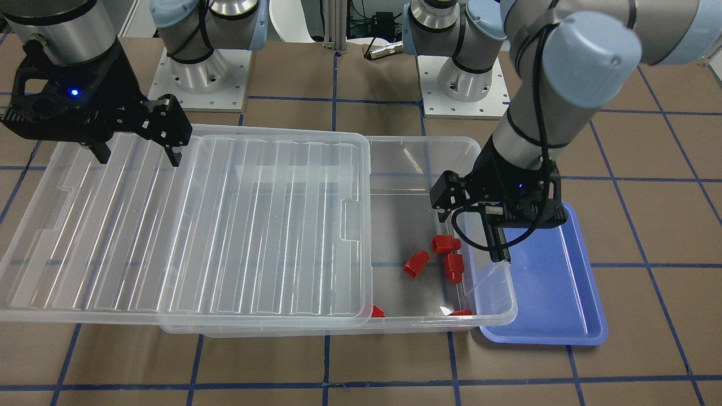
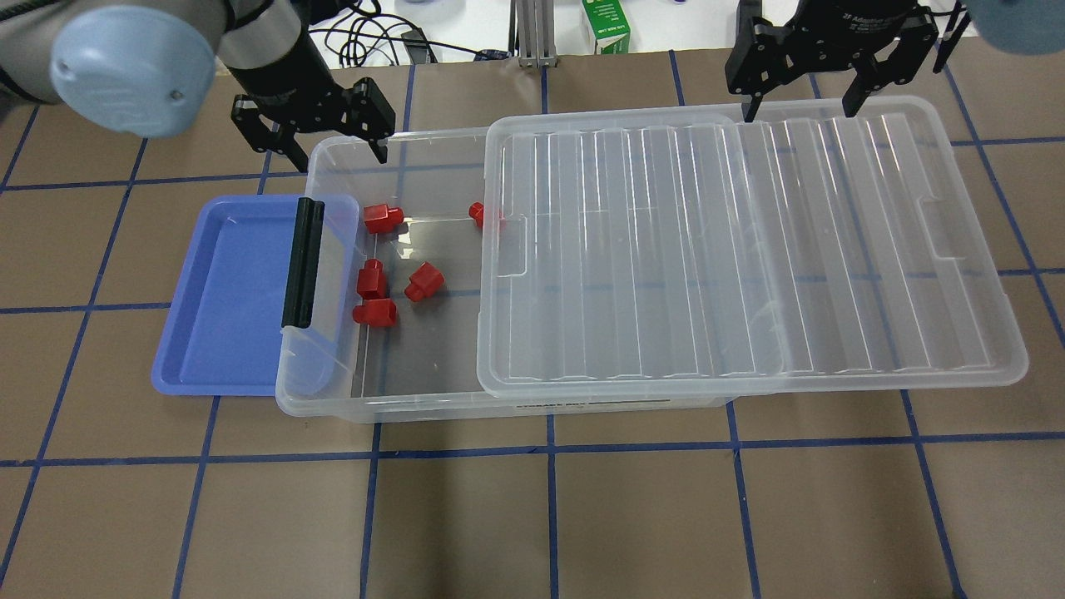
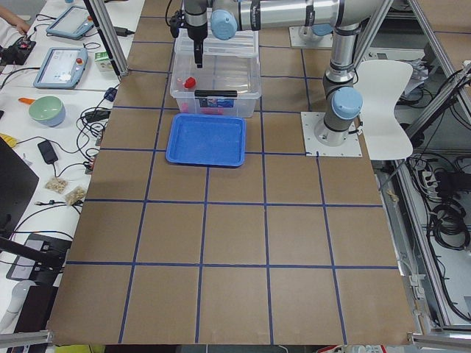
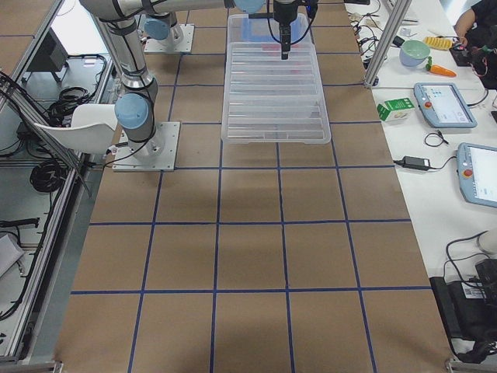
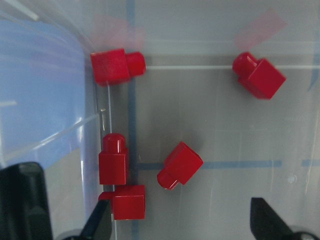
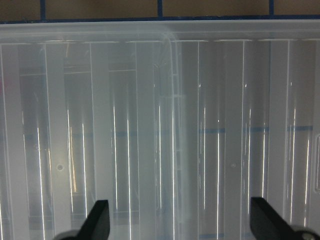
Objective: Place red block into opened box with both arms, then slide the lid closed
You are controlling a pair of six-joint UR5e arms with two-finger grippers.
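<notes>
Several red blocks (image 2: 424, 281) lie on the floor of the clear box (image 2: 374, 412), all near its uncovered left end; the left wrist view shows them up close (image 5: 180, 164). The ribbed clear lid (image 2: 749, 249) rests on the box, slid toward my right, so it covers most of the box and overhangs its right end. My left gripper (image 2: 337, 146) hangs open and empty over the uncovered left end of the box, above the blocks (image 1: 445, 243). My right gripper (image 2: 800, 108) is open above the lid's middle, holding nothing.
A shallow blue tray (image 2: 225, 291), with nothing in it, lies against the box's left end under the black latch bar (image 2: 301, 262). A green carton (image 2: 606, 25) stands beyond the table's back edge. Both arm bases (image 1: 197, 73) sit on the near side of the box.
</notes>
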